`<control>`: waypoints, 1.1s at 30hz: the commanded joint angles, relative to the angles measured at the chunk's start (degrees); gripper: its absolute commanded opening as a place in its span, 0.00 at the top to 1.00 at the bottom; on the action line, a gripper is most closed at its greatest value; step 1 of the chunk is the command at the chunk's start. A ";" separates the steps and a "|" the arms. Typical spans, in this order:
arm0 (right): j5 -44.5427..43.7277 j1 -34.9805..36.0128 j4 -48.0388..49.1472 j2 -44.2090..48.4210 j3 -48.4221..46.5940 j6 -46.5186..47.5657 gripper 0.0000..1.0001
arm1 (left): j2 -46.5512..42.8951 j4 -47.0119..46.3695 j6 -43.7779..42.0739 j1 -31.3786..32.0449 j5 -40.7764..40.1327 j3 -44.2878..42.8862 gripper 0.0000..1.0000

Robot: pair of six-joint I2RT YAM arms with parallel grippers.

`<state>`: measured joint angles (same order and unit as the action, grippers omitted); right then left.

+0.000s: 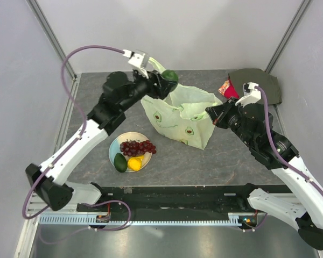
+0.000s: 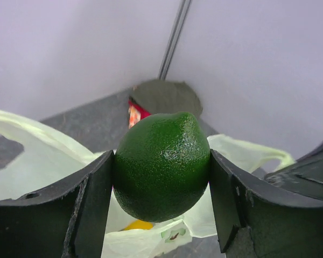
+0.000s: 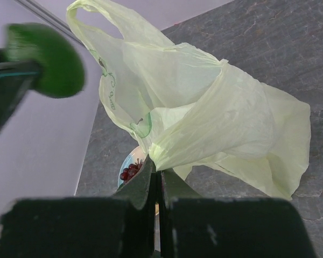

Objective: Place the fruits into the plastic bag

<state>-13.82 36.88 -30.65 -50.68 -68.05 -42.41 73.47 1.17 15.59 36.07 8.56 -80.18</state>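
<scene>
An avocado (image 2: 162, 161) is pinched between the two fingers of the left gripper (image 2: 162, 188), whose jaws are spread wide around its sides. In the top view it is held in the air in the upper middle of the frame, over the far left rim of the bag (image 1: 180, 115) and beside one loop handle. The bag is stood up in the centre of the table (image 1: 204, 161), with its mouth turned upward. Its right edge is nipped by the right gripper (image 3: 156, 173), whose jaws are pressed together on a fold of the thin film. The film is gathered to a point there. A plate (image 1: 116, 146) is seen to the lower left of the bag, well apart from the held avocado. On it are laid the grapes (image 1: 138, 146), a lemon (image 1: 134, 163) and a second avocado (image 1: 120, 162), the last two touching at the near rim. A dark green cloth (image 1: 261, 83) is seen in the upper right corner of the table, with a red item (image 1: 229, 88) at its left edge, just behind the right gripper.
</scene>
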 commanded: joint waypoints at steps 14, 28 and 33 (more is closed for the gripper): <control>-1.82 -0.14 0.60 1.72 -0.15 -0.74 1.00 | 7.57 4.19 -5.13 1.01 -9.96 3.79 0.37; -0.68 -0.06 0.95 0.58 0.11 -0.65 1.00 | 16.34 5.42 -1.53 1.81 -7.24 7.59 0.37; -1.47 -0.06 0.33 1.02 0.38 -0.74 1.00 | 20.83 6.12 -1.09 2.07 -5.22 6.00 0.37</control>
<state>-14.26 36.88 -30.87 -50.43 -67.88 -42.48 91.96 7.62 12.88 37.65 1.21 -71.35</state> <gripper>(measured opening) 0.010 0.716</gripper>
